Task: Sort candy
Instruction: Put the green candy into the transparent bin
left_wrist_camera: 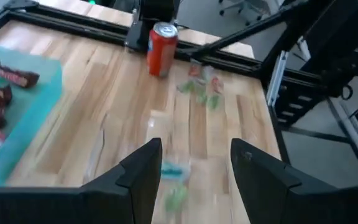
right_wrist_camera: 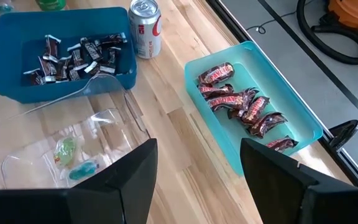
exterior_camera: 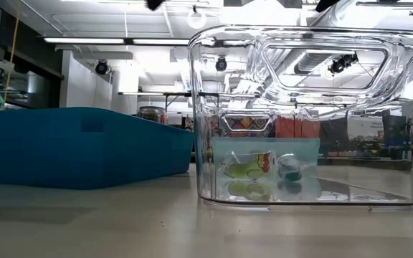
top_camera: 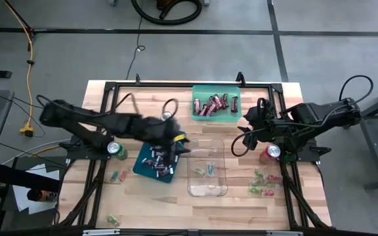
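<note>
Bright overhead light, left wrist view blurred

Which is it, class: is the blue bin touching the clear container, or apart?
Apart. The high view shows open tabletop between the blue bin and the clear container.

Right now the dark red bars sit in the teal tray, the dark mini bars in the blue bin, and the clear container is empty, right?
Not quite: the clear container holds a few green wrapped candies, as the right wrist view shows. The dark red bars are in the teal tray, the dark mini bars in the blue bin.
</note>
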